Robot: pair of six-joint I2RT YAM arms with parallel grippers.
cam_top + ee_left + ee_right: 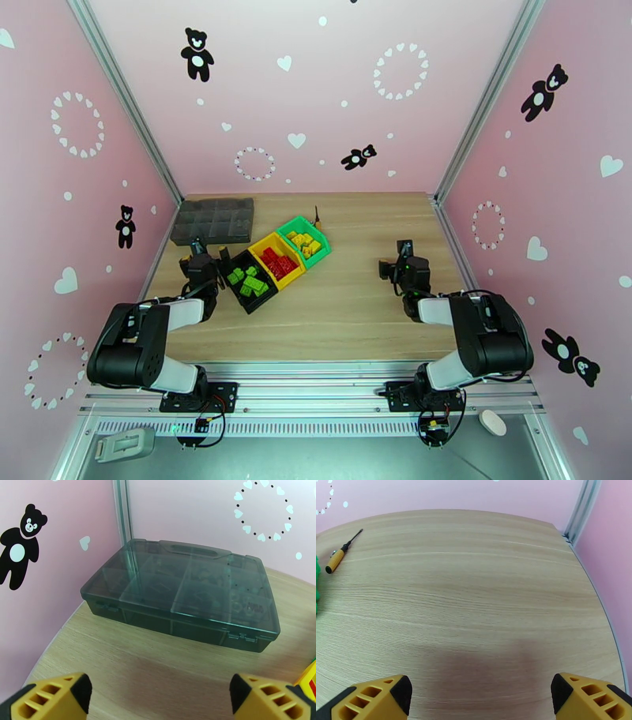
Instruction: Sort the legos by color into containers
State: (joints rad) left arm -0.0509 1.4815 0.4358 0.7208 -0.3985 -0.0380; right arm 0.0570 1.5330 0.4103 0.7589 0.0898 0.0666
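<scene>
Operator: Nearest, the left gripper point(158, 695) hangs with its jaws spread wide and nothing between them. It faces the closed dark grey organizer case point(181, 594) at the far left corner of the worktop point(474, 578).

Desk: And the right?

Operator: I see the right gripper point(480, 695) likewise released, over bare wood on the worktop's right half. A screwdriver point(341, 553) lies toward the far edge.

Desk: Where are the legos?

Operator: Binned, left of centre, in a joined diagonal row beside my left gripper: green legos point(249, 280) in the black bin point(254, 305), red legos point(276, 262) in the yellow bin point(296, 276), yellow legos point(304, 241) in the green bin point(320, 259).
</scene>
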